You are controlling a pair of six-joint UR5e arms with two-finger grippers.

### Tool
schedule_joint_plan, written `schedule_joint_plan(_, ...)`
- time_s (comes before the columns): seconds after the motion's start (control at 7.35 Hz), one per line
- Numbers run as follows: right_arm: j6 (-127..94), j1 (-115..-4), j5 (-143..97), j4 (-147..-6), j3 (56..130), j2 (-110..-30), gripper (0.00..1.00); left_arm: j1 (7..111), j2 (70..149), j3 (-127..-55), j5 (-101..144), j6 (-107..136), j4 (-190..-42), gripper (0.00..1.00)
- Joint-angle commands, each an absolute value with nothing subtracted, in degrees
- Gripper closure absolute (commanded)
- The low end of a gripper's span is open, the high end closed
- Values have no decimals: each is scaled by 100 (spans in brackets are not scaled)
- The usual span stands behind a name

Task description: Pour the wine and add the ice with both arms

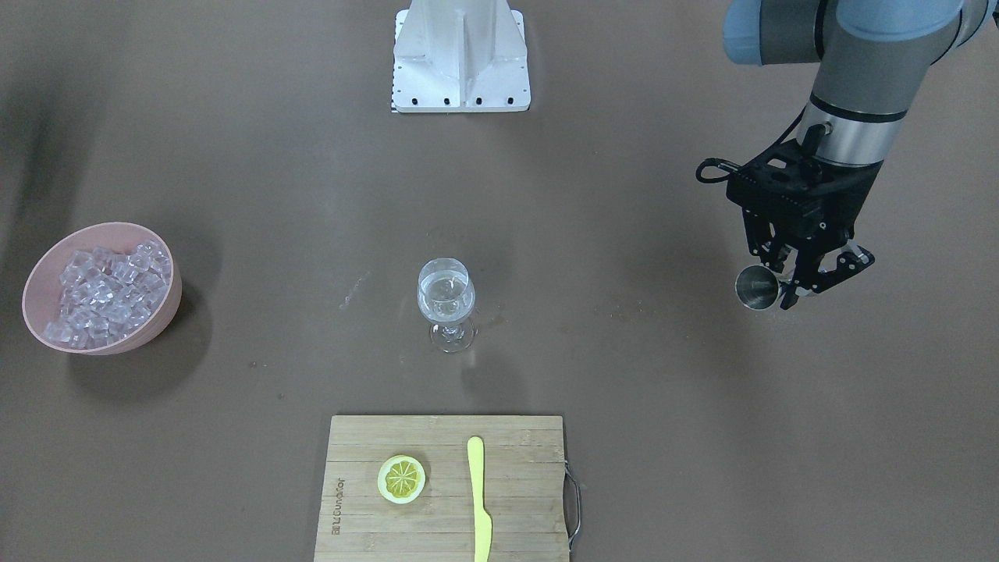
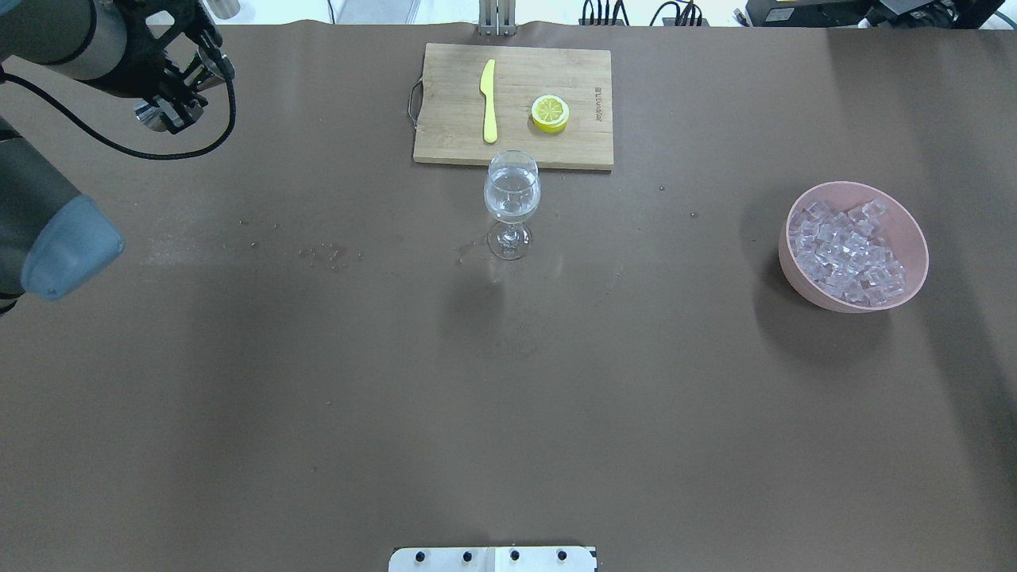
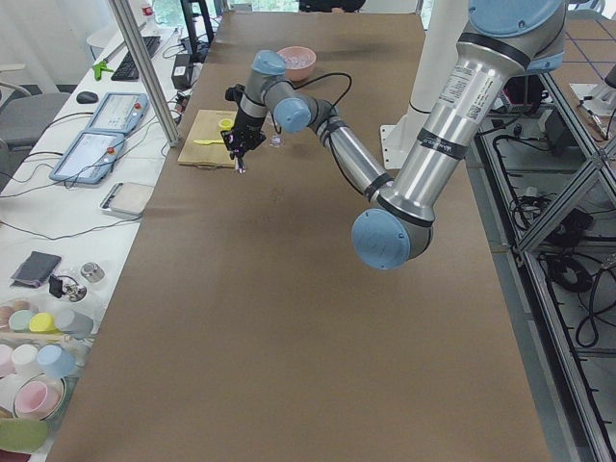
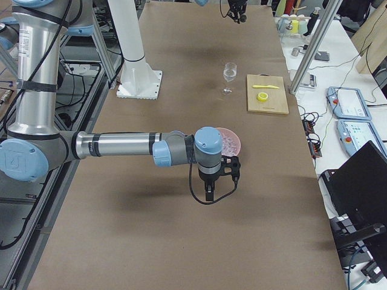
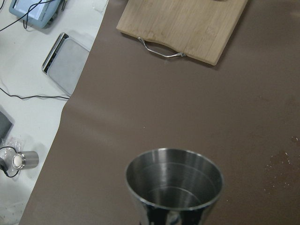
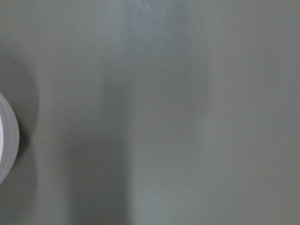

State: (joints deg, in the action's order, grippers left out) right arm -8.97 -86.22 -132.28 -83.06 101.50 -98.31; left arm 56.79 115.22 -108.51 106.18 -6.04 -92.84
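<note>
My left gripper (image 1: 796, 285) is shut on a small steel measuring cup (image 1: 757, 287), held above the table far to the glass's side; the cup also shows in the overhead view (image 2: 151, 114) and the left wrist view (image 5: 173, 183), where its inside looks empty. A stemmed glass (image 1: 446, 300) stands mid-table with clear wine (image 2: 511, 202) in its bowl. A pink bowl (image 1: 168, 308) holds a heap of ice (image 1: 105, 293) cubes. My right gripper (image 4: 208, 192) hangs over the table near that bowl (image 4: 233, 140); I cannot tell whether it is open or shut.
A wooden cutting board (image 1: 515, 499) lies beyond the glass with a lemon slice (image 1: 401, 478) and a yellow knife (image 1: 479, 499) on it. The white mounting base (image 1: 460, 58) stands at the robot's side. The bowl's rim (image 6: 7, 140) edges the right wrist view.
</note>
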Motion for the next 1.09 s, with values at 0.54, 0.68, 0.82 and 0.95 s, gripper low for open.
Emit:
schedule_joint_plan(0.54, -888, -8640, -13228, -8306, 10151, -9835, 0, 5704, 9803, -10907, 10530, 4332, -12413, 100)
schedule_joint_plan(0.68, -888, -8640, -13236, -8306, 10151, -9835, 0, 5617, 9582, -10977, 9877, 5238, -12732, 100)
schedule_joint_plan(0.82, -879, -8640, -13236, -8306, 10160, -9835, 0, 5303, 9476, -10986, 9131, 5813, -12796, 100)
schedule_joint_plan(0.95, -879, -8640, -13236, -8306, 10160, -9835, 0, 4873, 9405, -10986, 8183, 6358, -12806, 100)
